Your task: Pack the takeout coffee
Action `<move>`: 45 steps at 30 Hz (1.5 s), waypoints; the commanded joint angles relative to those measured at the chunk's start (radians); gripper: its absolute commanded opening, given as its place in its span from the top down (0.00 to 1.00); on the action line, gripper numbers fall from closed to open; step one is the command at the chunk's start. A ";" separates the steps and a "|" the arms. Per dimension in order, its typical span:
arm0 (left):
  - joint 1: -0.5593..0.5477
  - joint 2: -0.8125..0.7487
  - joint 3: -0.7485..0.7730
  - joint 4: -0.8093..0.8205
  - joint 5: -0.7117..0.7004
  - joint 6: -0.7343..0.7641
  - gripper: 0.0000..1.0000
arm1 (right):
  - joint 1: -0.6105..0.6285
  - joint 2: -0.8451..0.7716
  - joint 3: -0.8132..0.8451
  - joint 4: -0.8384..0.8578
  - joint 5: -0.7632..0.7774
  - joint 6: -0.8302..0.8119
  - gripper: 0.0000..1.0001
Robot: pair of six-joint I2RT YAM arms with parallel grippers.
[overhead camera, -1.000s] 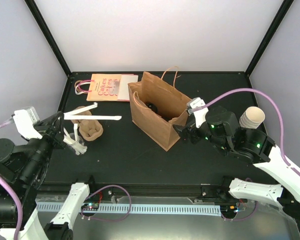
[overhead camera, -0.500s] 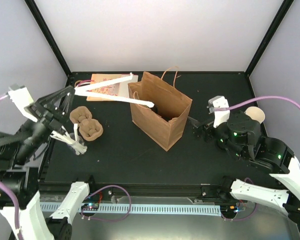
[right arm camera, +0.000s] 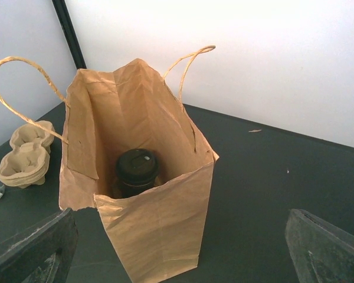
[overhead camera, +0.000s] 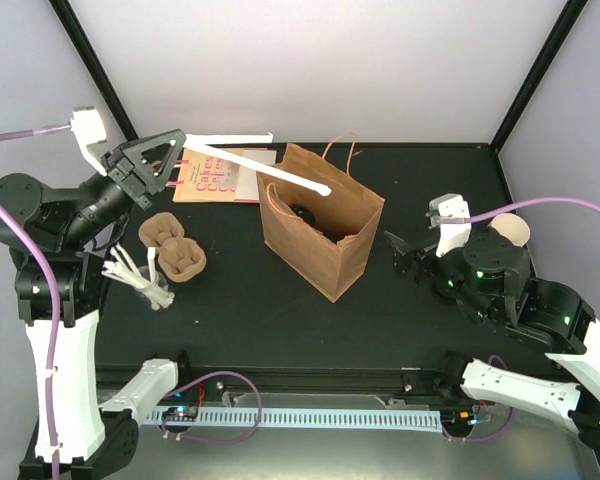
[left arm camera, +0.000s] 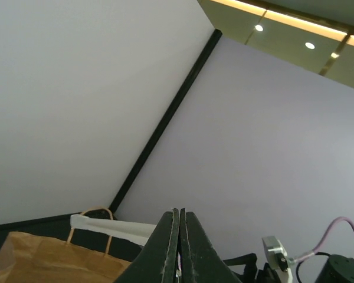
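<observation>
The takeout coffee [right arm camera: 137, 168] stands upright inside the open brown paper bag [right arm camera: 159, 218], only its black lid [overhead camera: 302, 212] showing. The bag [overhead camera: 315, 250] stands mid-table with its handles up. My right gripper [overhead camera: 400, 255] hovers just right of the bag, open and empty; in its wrist view [right arm camera: 180, 259] the fingers frame the bag from the lower corners. My left gripper [overhead camera: 183, 142] is raised high at the back left, shut [left arm camera: 180, 211] on two long white sticks [overhead camera: 280, 178]. One stick's tip reaches over the bag's mouth.
Brown pulp cup trays [overhead camera: 175, 250] lie left of the bag. A holder of white sticks [overhead camera: 145, 285] stands near the left front. A flat printed bag [overhead camera: 215, 172] lies at the back left, and stacked lidless cups [overhead camera: 505, 235] stand at the right.
The left arm rose from above the stick holder and swung back and right, carrying the sticks toward the bag. The right gripper drew away from the bag's right side, staying open.
</observation>
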 commanded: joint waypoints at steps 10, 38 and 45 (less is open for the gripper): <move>-0.241 0.101 0.022 0.041 -0.061 0.010 0.98 | -0.005 -0.020 -0.012 0.022 0.040 0.039 0.01; -0.301 0.255 -0.105 -0.066 -0.217 -0.030 0.99 | -0.004 -0.020 -0.011 0.003 0.044 0.041 0.01; -0.301 0.257 -0.115 -0.095 -0.272 -0.023 0.98 | -0.005 -0.018 -0.012 0.002 0.041 0.039 0.01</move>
